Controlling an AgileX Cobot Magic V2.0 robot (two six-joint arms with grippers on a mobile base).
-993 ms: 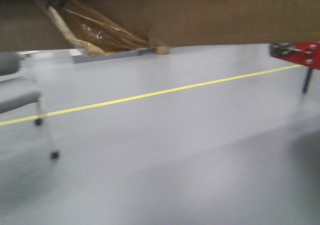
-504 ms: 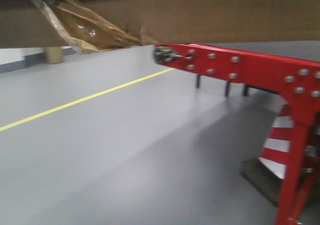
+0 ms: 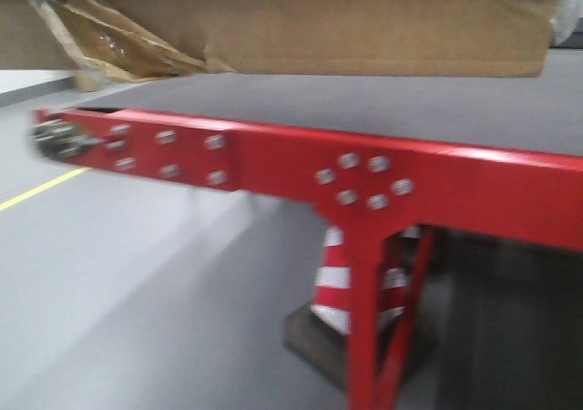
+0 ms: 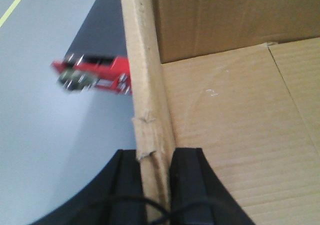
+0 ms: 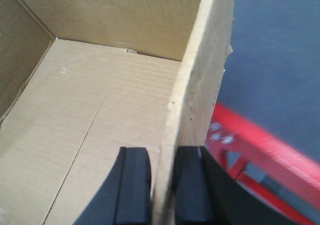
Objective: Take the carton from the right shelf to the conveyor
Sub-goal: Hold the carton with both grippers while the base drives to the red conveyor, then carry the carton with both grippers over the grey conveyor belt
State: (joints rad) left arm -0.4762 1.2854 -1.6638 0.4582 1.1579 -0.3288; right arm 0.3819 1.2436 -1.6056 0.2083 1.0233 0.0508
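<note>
I hold an open brown carton (image 3: pixel 301 27) in the air; its underside fills the top of the front view, with torn tape at its left. My left gripper (image 4: pixel 156 161) is shut on the carton's left wall (image 4: pixel 145 85). My right gripper (image 5: pixel 163 157) is shut on its right wall (image 5: pixel 200 90). The carton's bare floor (image 5: pixel 100 130) shows in both wrist views. The red-framed conveyor (image 3: pixel 364 178) with a dark belt (image 3: pixel 392 100) lies just below the carton; it also shows in the left wrist view (image 4: pixel 95 75) and the right wrist view (image 5: pixel 260 145).
A red-and-white striped cone (image 3: pixel 351 282) on a dark base stands under the conveyor frame. Grey floor with a yellow line (image 3: pixel 36 187) lies to the left. The conveyor's bolted end roller (image 3: pixel 55 141) sticks out at the left.
The view has swung right: the yellow line has slid to the left edge and the chair out of view, and the red conveyor has come from the right edge to fill the middle, right below the carton.
</note>
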